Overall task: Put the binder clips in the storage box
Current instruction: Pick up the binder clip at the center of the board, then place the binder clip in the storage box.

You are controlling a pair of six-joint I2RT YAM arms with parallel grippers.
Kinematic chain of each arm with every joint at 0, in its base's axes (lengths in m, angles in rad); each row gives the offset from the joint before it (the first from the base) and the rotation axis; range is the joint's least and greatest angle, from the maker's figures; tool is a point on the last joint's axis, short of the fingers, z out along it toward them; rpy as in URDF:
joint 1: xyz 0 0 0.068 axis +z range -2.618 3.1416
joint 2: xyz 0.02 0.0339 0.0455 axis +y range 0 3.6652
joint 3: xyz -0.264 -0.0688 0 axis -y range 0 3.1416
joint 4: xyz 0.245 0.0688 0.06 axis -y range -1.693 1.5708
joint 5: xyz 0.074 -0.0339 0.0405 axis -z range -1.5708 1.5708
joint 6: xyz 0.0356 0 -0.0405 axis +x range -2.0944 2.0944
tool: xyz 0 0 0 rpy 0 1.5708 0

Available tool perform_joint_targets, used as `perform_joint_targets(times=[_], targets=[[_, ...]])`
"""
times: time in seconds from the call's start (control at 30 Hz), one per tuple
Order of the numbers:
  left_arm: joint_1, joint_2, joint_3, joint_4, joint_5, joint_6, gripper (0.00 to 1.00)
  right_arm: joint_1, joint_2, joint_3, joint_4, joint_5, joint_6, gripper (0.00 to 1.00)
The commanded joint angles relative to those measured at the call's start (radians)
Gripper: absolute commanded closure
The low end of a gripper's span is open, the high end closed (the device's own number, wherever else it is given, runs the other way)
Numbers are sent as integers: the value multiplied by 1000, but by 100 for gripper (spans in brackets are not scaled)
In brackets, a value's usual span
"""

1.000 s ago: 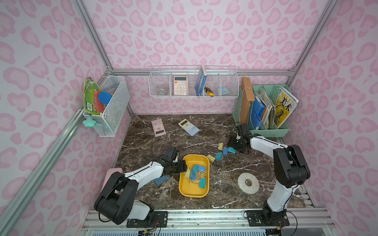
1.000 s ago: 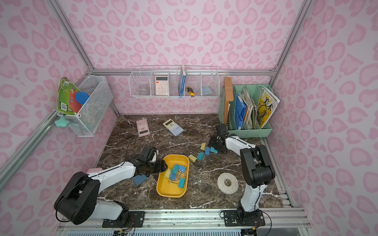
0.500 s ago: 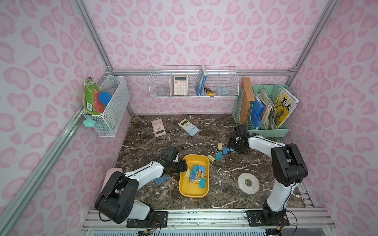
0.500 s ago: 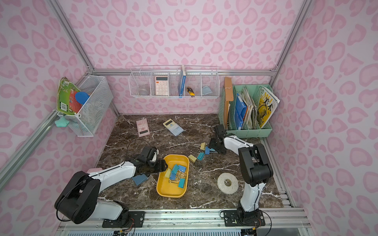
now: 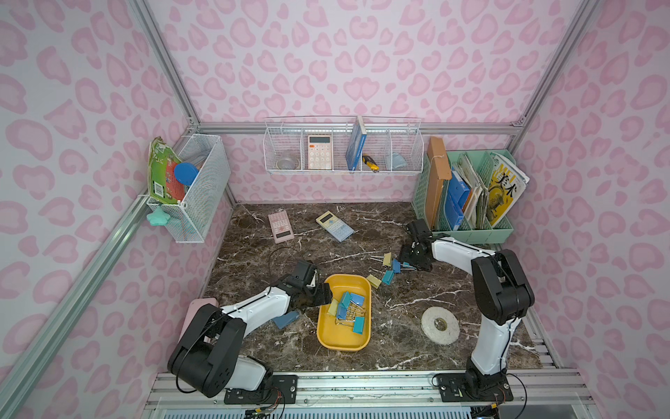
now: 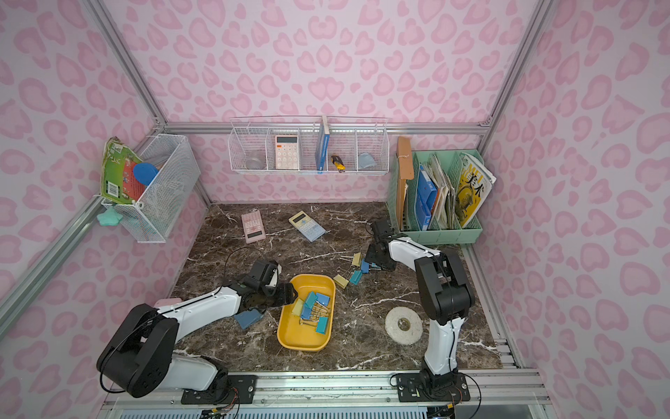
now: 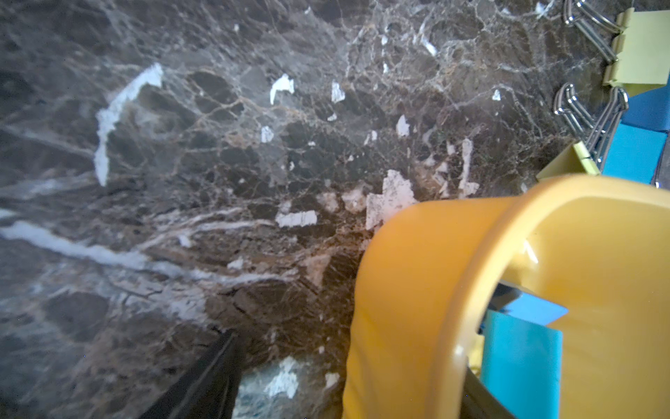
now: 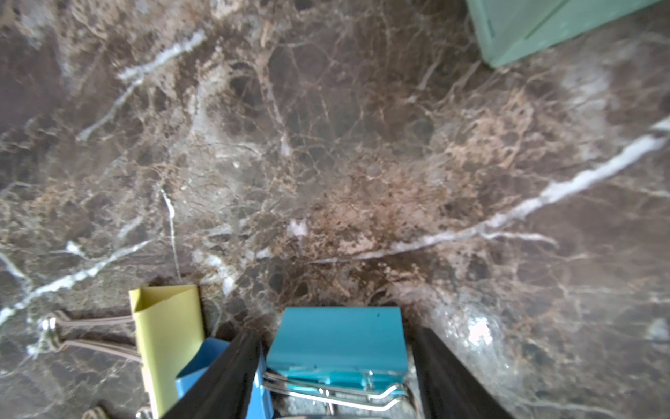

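On the left, the left pincer (image 5: 323,294) sits spread wide at the far left corner of the yellow storage box (image 5: 342,339). One finger (image 7: 206,381) is outside the wall and the other within, gripping nothing. A blue-grey pad (image 5: 286,320) lies on the table (image 5: 417,301) under its arm. The box rests on the table near the middle and holds a heap of binder clips (image 5: 347,309) in blue, teal and pale yellow. To the right, more clips trail across the table, starting with a pale yellow clip (image 5: 373,281) just off the box's corner. At the far end of that trail the right pincer (image 5: 405,262) is down low, its fingers flanking a teal clip (image 8: 337,341) lying on the table; whether they pinch it I cannot tell. A white tape roll (image 5: 439,325) lies nearer the front, and a mint file organizer (image 5: 471,235) stands at the back right.
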Motion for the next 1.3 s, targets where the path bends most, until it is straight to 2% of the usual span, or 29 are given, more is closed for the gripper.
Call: perform_joint_targets(times=[0.0, 0.27, 0.6, 1.03, 1.27], targets=[[1, 7, -9, -102, 4, 3, 22, 0, 4, 10, -17, 34, -8, 30], [1, 4, -11, -105, 2, 1, 22, 7, 26, 22, -39, 78, -27, 35], [1, 10, -8, -110, 0, 1, 22, 22, 0, 27, -46, 135, -48, 51], [1, 13, -3, -113, -2, 0, 22, 23, -91, 46, -87, 220, -88, 53], [1, 14, 1, -120, -3, -2, 22, 45, -188, 68, -163, 277, -115, 53]])
